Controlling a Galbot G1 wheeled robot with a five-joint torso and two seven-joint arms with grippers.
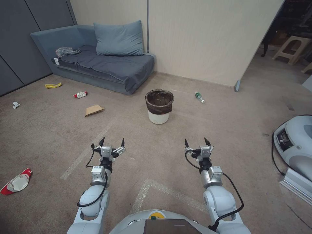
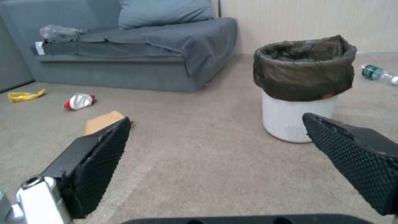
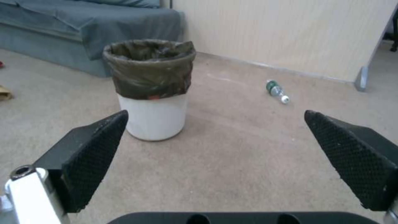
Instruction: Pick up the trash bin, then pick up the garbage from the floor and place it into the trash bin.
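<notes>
While both arms reach forward above the beige carpet (image 1: pixel 182 152), the left gripper (image 1: pixel 112 142) and the right gripper (image 1: pixel 197 142) hang side by side, well apart, each with its black textured fingers (image 2: pixel 104 161) spread wide and holding nothing. The small round white plastic trash bin (image 1: pixel 159 116), with a dark brown liner bag folded over its rim, stands upright on the carpet ahead of and between the two grippers, near the corner of the low grey fabric sofa (image 1: pixel 107 68). Garbage lies scattered on the floor: a green-labelled clear plastic bottle (image 1: pixel 199 97) on its side to the right of the bin near the wall, a flat tan paper bag (image 1: pixel 93 110) to its left, a crumpled red-and-white wrapper (image 1: pixel 80 94) and a yellow snack packet (image 1: pixel 53 85) beyond that by the sofa front, a white tissue wad (image 1: pixel 16 105) farther left, and a larger red-and-white wrapper (image 1: pixel 16 182) well left of the left arm.
</notes>
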